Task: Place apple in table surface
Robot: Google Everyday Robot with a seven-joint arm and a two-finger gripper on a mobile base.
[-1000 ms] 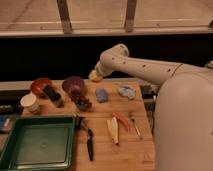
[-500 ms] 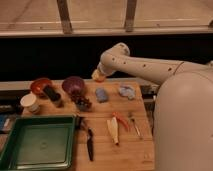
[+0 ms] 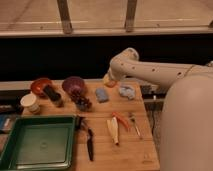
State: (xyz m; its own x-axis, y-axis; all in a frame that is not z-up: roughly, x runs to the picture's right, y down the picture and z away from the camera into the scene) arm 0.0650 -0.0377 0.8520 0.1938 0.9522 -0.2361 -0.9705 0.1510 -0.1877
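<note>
Above the table surface [image 3: 131, 150], at its far edge, the apple [image 3: 106, 79] tight in the closed hand [image 3: 109, 82].

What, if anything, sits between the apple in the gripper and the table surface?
Nothing visible. The gripper holds the apple over the table surface near its far edge. A blue cloth lies just nearer the camera, with a bluish bundle beside it; neither seems to be under the apple.

Over the tan, plank-striped table surface's [image 3: 131, 150] far edge, the white gripper [image 3: 110, 79] held a seemingly yellow-orange apple [image 3: 106, 80]; the tray [image 3: 35, 146] was green.
</note>
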